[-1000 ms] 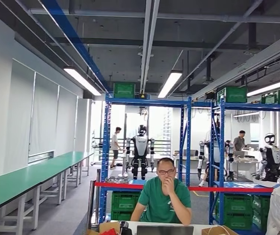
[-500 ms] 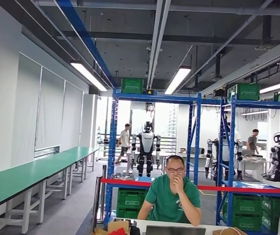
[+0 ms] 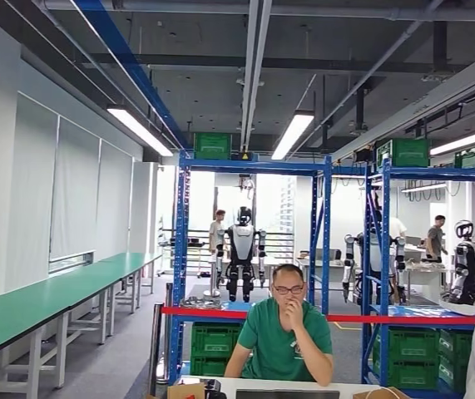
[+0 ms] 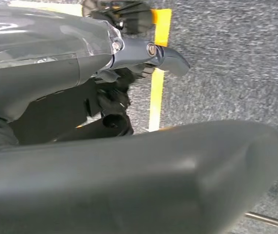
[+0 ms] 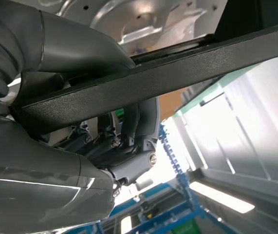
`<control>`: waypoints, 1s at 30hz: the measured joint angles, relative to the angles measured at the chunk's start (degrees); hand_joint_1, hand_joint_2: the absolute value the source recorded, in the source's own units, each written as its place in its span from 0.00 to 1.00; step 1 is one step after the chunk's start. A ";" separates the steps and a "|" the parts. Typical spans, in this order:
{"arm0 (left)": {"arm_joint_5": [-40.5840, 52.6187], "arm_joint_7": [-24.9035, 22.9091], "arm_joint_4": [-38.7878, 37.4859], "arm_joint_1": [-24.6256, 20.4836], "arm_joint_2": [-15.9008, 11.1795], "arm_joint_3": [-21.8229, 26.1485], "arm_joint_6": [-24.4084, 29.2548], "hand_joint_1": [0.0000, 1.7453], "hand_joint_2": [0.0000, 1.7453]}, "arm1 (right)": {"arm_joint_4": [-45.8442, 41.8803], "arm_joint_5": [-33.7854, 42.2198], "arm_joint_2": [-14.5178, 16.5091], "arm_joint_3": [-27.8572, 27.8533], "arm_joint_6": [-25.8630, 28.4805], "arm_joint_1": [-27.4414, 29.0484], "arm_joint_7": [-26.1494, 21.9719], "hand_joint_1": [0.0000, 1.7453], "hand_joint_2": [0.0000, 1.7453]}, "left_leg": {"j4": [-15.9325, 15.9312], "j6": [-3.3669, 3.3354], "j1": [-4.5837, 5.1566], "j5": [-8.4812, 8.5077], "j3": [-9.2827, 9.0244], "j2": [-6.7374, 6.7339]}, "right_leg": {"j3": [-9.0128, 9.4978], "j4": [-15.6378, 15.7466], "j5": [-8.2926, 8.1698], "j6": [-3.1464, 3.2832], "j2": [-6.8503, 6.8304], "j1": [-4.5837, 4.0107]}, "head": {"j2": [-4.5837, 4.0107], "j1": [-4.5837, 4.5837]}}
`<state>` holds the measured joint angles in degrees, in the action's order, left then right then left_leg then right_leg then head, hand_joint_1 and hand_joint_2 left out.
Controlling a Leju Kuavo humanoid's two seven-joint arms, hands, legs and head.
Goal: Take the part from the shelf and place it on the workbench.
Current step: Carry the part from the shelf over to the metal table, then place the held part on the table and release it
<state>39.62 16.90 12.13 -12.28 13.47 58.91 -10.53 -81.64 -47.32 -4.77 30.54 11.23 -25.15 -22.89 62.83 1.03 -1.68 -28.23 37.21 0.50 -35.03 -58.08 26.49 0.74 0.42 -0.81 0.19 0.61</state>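
Note:
In the right wrist view my right hand (image 5: 122,146) grips the part, a black textured bar (image 5: 189,63) with pressed silver sheet metal (image 5: 140,19) behind it; the thumb lies over the bar and the darker fingers curl under it. In the left wrist view my left hand (image 4: 130,97) hangs over grey floor with nothing in it, its thumb (image 4: 148,175) and one finger (image 4: 170,56) held apart. A long green-topped workbench (image 3: 46,295) runs along the left wall. Blue shelf racks (image 3: 254,166) stand ahead.
A person in a green shirt (image 3: 284,337) sits behind a white table (image 3: 266,386) with a laptop, straight ahead. Green crates (image 3: 212,345) fill the lower shelves. Other humanoid robots (image 3: 242,253) and people stand further back. A yellow line (image 4: 157,92) marks the floor.
The whole head view has swayed, first one way and then back, so the camera moved. A person walking in the background has stepped to the right behind the rack.

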 joint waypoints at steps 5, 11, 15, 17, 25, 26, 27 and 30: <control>0.01 0.00 0.01 0.11 -0.01 -0.08 -0.06 0.00 1.00 | 1.05 -0.14 -0.97 -2.22 0.47 -0.35 0.31 1.00 1.00 | -2.00 -1.75 0.38 0.87 -0.27 0.07 | -1.04 -1.77 1.26 -1.08 -0.17 0.21 | -0.03 -0.04; 0.12 0.02 0.01 -0.23 -0.02 -0.30 -0.10 0.00 1.00 | 3.65 -2.61 -2.33 -5.13 1.37 -1.20 1.63 1.00 1.00 | -2.09 -2.38 0.19 0.77 -0.52 0.06 | -8.37 -17.04 7.39 -2.48 -0.20 1.10 | -0.05 -0.02; 0.32 0.00 0.01 -0.36 -0.02 -0.43 -0.16 0.00 1.00 | 5.95 -3.30 -3.53 -7.00 1.43 -2.77 2.18 1.00 1.00 | -2.17 -2.19 0.25 0.63 -0.80 0.25 | -3.04 -4.87 0.89 -2.29 -0.15 1.08 | -0.05 -0.03; 0.47 -0.03 0.01 -0.42 0.01 -0.52 -0.23 0.00 1.00 | 7.20 -3.34 -4.07 -8.08 1.43 -4.16 2.42 1.00 1.00 | -2.29 -1.82 0.29 0.63 -0.79 0.26 | -1.41 -1.34 0.13 -1.97 -0.09 0.76 | -0.05 -0.04; 0.52 -0.07 0.01 -0.22 0.15 -0.81 -0.33 0.00 1.00 | 11.64 -4.17 -5.62 -11.26 1.48 -7.01 3.16 1.00 1.00 | 10.37 -0.96 0.47 -6.30 4.64 0.06 | -0.45 0.30 -0.40 0.13 -0.34 0.37 | -0.05 -0.04; 0.51 -0.07 0.01 -0.15 0.14 -0.81 -0.33 0.00 1.00 | 12.08 -4.21 -5.73 -11.55 1.54 -6.85 3.17 1.00 1.00 | 12.04 -0.97 0.56 -6.49 5.40 0.06 | -0.42 0.28 -0.37 0.19 -0.33 0.29 | -0.05 -0.04; 0.50 -0.05 0.01 -0.11 0.13 -0.81 -0.33 0.00 1.00 | 12.48 -4.25 -5.86 -11.82 1.60 -6.64 3.17 1.00 1.00 | 11.70 -1.01 0.63 -5.66 5.23 0.06 | -0.38 0.24 -0.35 0.20 -0.31 0.23 | -0.05 -0.04; 0.49 0.02 0.01 -0.19 0.11 -0.81 -0.33 0.00 1.00 | 13.36 -4.31 -6.19 -12.45 1.86 -6.04 3.16 1.00 1.00 | 2.35 -1.42 0.71 -0.54 0.85 0.06 | -0.51 -0.39 0.02 -0.10 -0.17 0.07 | -0.05 -0.04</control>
<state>40.11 16.91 12.13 -12.47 13.58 58.10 -10.86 -68.27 -51.63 -10.96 18.09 13.09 -31.19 -19.73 65.18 -0.38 -0.97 -28.77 38.06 0.56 -35.54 -58.47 26.52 0.65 0.24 -0.74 0.13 0.57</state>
